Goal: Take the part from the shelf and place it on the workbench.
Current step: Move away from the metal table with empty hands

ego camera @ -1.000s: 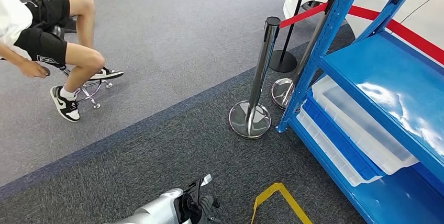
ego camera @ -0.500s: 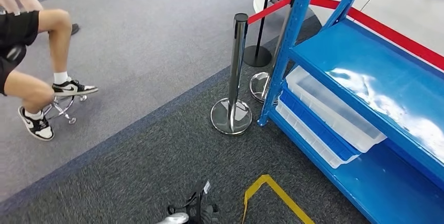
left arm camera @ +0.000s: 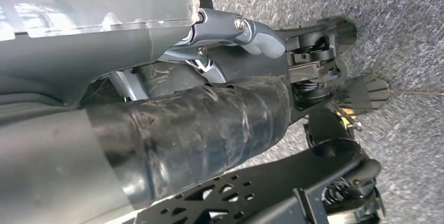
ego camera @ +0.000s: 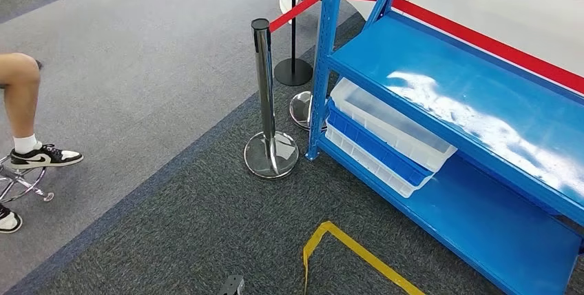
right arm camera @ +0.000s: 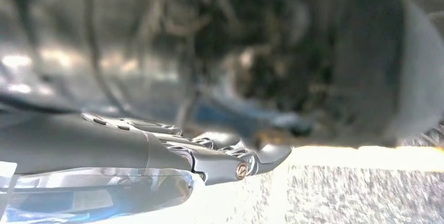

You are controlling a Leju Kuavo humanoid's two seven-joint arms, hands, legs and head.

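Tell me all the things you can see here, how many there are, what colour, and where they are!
Shelf rack: one, blue, on the right, with a shiny upper shelf and a lower shelf.
Bins: three stacked, clear, blue, clear, on the lower shelf at its near-left end.
Barrier posts: two chrome ones with round bases and one black one, beside the rack's corner.
Barrier rope: one, red, running behind the rack.
Floor tape: one yellow angle, on the dark carpet in front.
Person's leg and shoes: black-and-white shoes, white sock, far left by a chrome stool base.
Left hand: grey, hanging over the carpet.
Right hand: grey, blurred, over the carpet.
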